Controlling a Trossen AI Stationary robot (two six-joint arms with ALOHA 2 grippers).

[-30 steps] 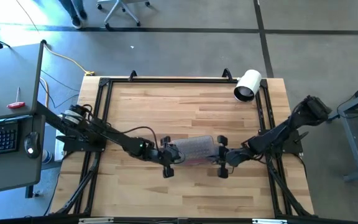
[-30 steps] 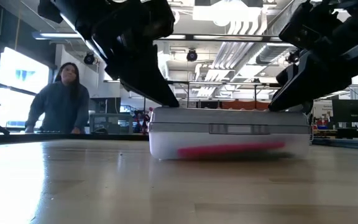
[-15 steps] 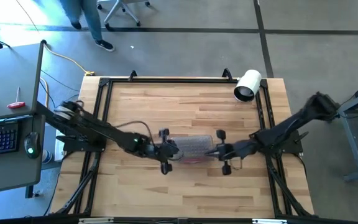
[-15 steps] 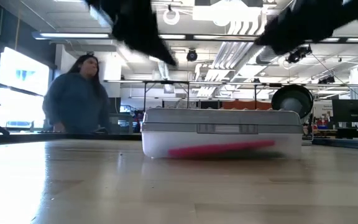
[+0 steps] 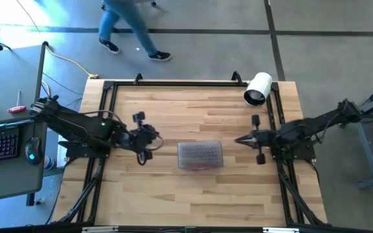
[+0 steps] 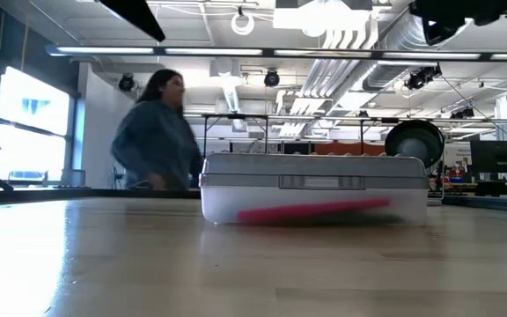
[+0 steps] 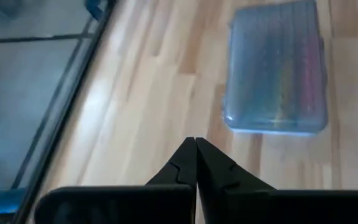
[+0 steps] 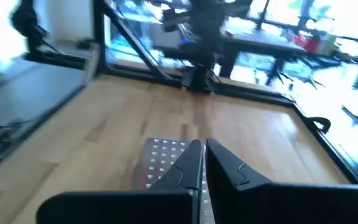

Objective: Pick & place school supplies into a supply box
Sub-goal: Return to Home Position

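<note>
While the small clear plastic supply box lies flat near the middle of the pale wooden table with its ribbed translucent lid down, neither arm is touching it! The left claw hangs off the box's left end, apart from it with bare table between them, and its own wrist camera shows the two dark fingers pressed together to a single point with nothing between them. Over on the box's other end, the right claw points at the box from a little way off, also clear of it, fingers clenched tip to tip and carrying nothing. Look through that lid from the left wrist: the school supplies show as blurred coloured streaks packed inside, though I can't tell one from another. From table height the box sits level and square-on, lid resting on the base, and a long pink item lies along its bottom behind the clear wall. Beyond the box, toward the table's far corner on the right arm's side, a large white cylindrical roll lies on its side, well apart from the box, its dark open end turned toward the table. Farther back than the box, off the table altogether, a person in a grey top and jeans is on the floor.
</note>
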